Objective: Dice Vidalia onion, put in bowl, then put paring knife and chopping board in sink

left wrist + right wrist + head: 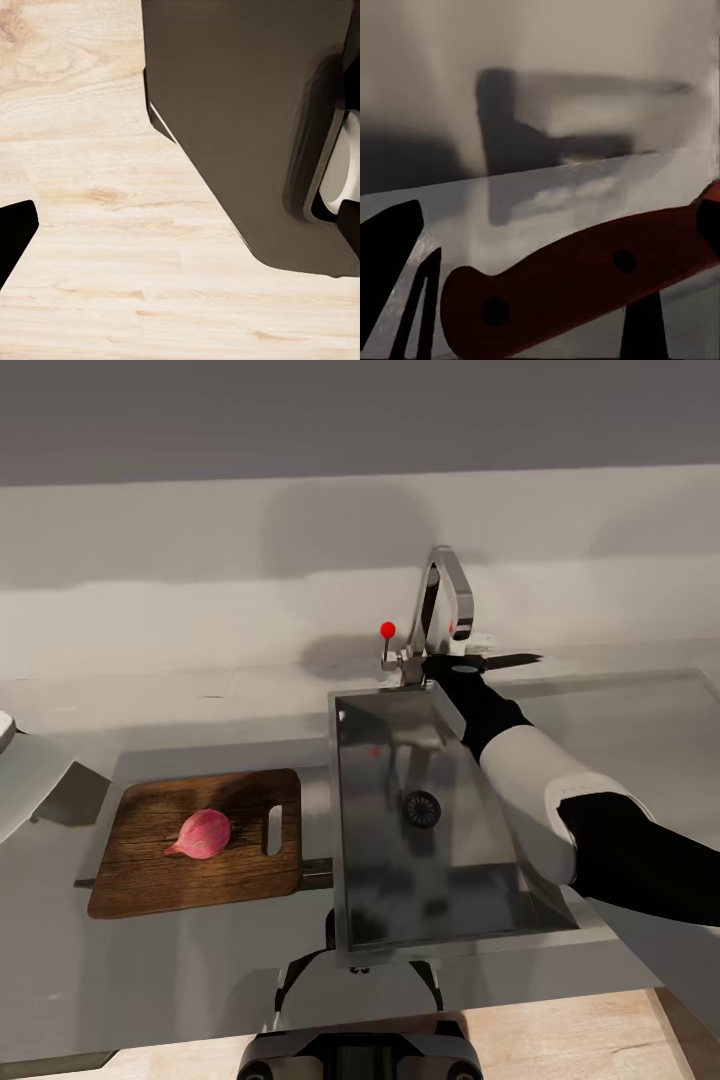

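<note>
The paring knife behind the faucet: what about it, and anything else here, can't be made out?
- Paring knife: head view, handle hidden by the right end effector; right wrist view, blade cut off at the edge.
- Bowl: head view, cut off at the left edge.

wall: we saw a plain pale wall (200, 530) carrying soft shadows | floor: we saw light wood planks (90, 247) | cabinet: a dark panel (247, 112)
</note>
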`<state>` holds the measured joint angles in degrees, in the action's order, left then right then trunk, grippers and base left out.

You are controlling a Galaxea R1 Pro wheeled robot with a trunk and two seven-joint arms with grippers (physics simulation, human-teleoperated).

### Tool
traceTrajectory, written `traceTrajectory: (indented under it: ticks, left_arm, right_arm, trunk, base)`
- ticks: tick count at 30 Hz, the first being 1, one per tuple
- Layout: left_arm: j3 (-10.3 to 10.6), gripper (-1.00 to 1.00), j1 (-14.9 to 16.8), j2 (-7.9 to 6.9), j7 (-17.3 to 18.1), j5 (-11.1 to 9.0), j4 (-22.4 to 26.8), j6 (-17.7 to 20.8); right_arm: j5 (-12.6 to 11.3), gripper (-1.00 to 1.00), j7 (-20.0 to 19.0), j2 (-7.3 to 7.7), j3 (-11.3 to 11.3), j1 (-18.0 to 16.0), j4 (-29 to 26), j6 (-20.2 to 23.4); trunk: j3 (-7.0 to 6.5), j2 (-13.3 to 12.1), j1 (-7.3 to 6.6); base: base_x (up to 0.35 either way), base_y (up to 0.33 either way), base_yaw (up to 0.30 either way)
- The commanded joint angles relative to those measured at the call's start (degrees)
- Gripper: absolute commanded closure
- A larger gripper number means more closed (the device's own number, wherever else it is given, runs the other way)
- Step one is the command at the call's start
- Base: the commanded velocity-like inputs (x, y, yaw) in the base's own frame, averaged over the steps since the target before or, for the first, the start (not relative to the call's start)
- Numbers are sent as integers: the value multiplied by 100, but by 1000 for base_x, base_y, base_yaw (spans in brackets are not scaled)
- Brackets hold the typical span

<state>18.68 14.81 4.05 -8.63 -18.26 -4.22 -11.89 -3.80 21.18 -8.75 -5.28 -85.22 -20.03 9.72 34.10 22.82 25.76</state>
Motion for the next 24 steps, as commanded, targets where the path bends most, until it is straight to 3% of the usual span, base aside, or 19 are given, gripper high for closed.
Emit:
traceTrajectory:
  ticks: [1, 6, 9, 24]
  left_arm:
    - [48, -100, 10, 6, -7, -38, -26, -40]
    - [48, -100, 8, 4, 41, -38, -26, -43]
    - [48, -100, 9, 1, 169, -38, -26, -43]
    - [48, -100, 9, -1, 239, -38, -18, -50]
  right_arm:
    - [-88, -100, 17, -125, -68, -3, -75, 38]
    - [-86, -100, 23, -125, -76, -3, -999, 927]
    - [-86, -100, 22, -125, -83, -3, -1223, 1179]
    - [-69, -100, 18, -125, -74, -3, -1004, 1182]
  trunk:
    - [7, 10, 2]
    - [7, 10, 2]
    - [7, 10, 2]
    - [7, 10, 2]
  base:
    - [0, 0, 0]
    - [0, 0, 0]
    - [0, 0, 0]
    - [0, 0, 0]
